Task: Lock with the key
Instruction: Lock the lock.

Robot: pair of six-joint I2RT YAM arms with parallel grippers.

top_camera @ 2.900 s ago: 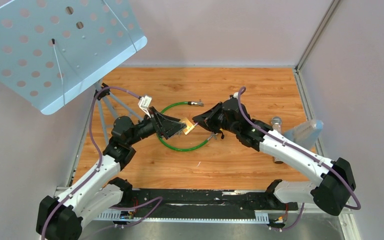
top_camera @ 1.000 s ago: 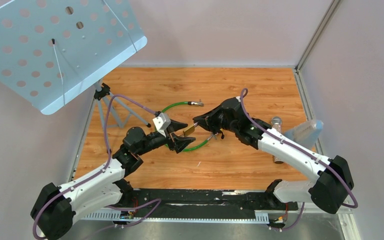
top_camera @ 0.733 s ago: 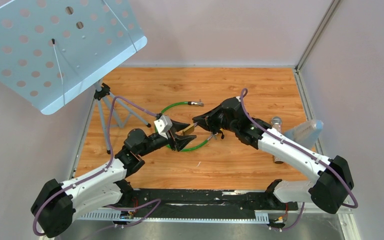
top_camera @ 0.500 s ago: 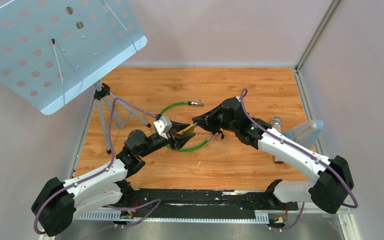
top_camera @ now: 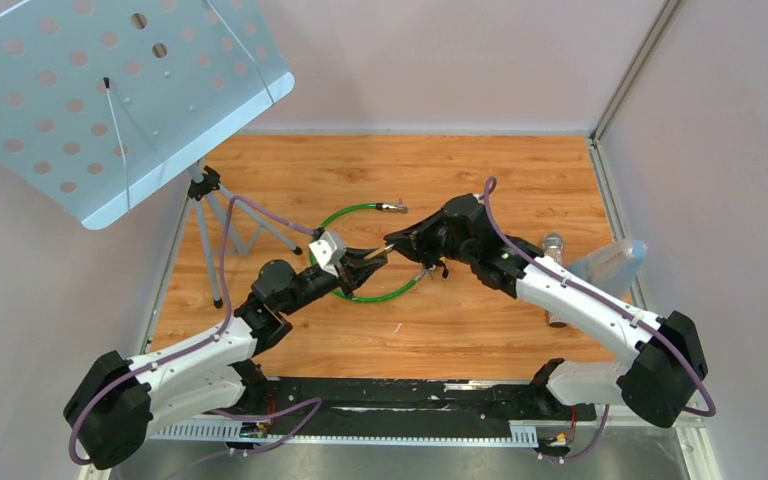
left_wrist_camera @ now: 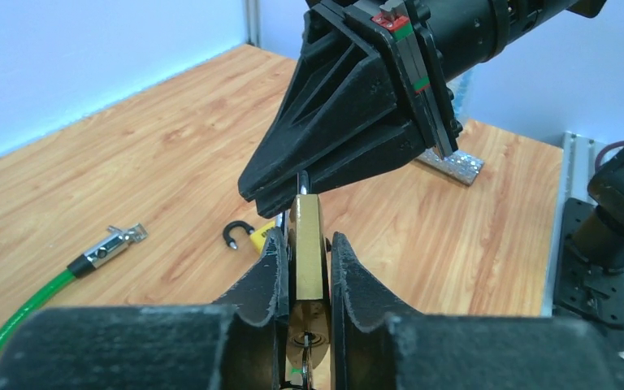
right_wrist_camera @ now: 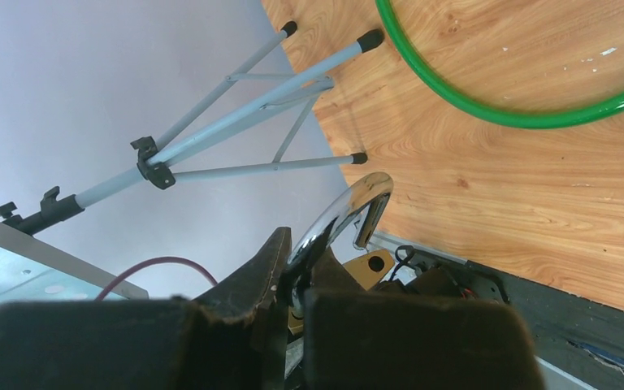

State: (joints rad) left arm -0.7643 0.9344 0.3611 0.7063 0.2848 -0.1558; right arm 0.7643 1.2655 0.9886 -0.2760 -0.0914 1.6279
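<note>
Left wrist view: brass padlock (left_wrist_camera: 306,272), held aloft over the green cable (left_wrist_camera: 24,313). Left gripper (left_wrist_camera: 308,244) clamps its flat faces; right gripper (right_wrist_camera: 296,272) pinches the chrome shackle (right_wrist_camera: 351,201). Likely dense, rigid, slick; grip body, keyhole end clear.

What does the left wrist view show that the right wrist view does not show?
Only the left wrist view: the right hand above the brass padlock body, and a small yellow padlock on the table. Only the right wrist view: the stand's tripod legs. Both: the brass padlock body, its chrome shackle, the green cable and the wooden table.
</note>
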